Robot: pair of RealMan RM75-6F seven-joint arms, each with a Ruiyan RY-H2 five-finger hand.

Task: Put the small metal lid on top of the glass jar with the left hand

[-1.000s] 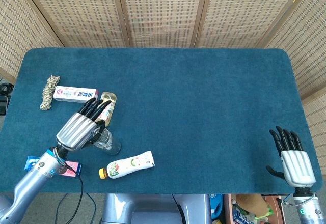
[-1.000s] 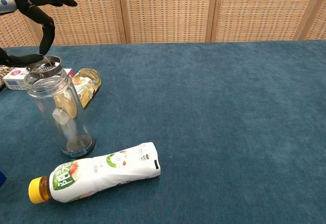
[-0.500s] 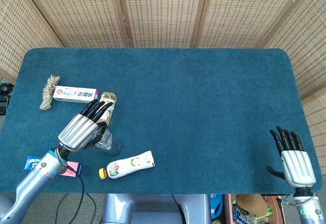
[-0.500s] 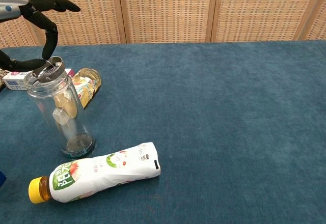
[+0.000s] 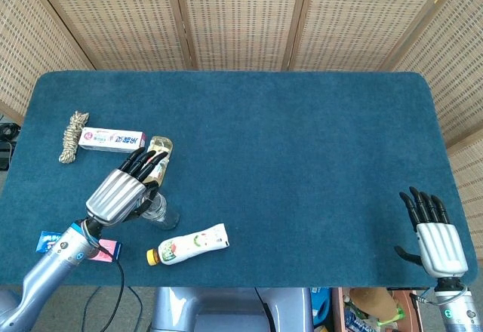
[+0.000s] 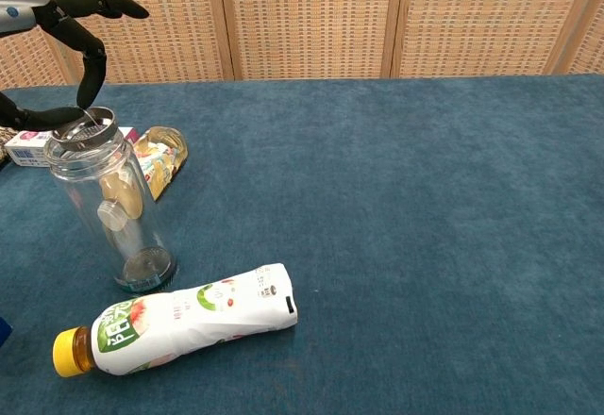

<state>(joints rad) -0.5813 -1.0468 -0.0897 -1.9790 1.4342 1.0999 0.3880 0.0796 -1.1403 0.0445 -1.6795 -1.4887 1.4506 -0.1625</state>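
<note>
A clear glass jar [image 6: 113, 207] stands upright near the table's front left, and in the head view its body [image 5: 164, 215] shows beside my hand. The small metal lid [image 6: 83, 130] lies slightly tilted on the jar's mouth. My left hand [image 6: 66, 19] hovers just above it, thumb and one finger pinching the lid's far rim, the other fingers spread; seen from above, my left hand [image 5: 121, 190] covers the jar's top. My right hand [image 5: 432, 230] hovers open at the table's front right corner, holding nothing.
A yellow-capped plastic bottle [image 6: 179, 321] lies on its side just in front of the jar. A yellow packet [image 6: 159, 158] lies behind it, with a toothpaste box [image 5: 112, 139] and a rope bundle [image 5: 73, 136] further back left. Small blue and pink packets [image 5: 49, 240] sit under my left forearm.
The lid went from lying flat on the jar mouth to tipped up at its right side, then eased back a little. My left hand shifted only slightly; my right hand stayed still.
</note>
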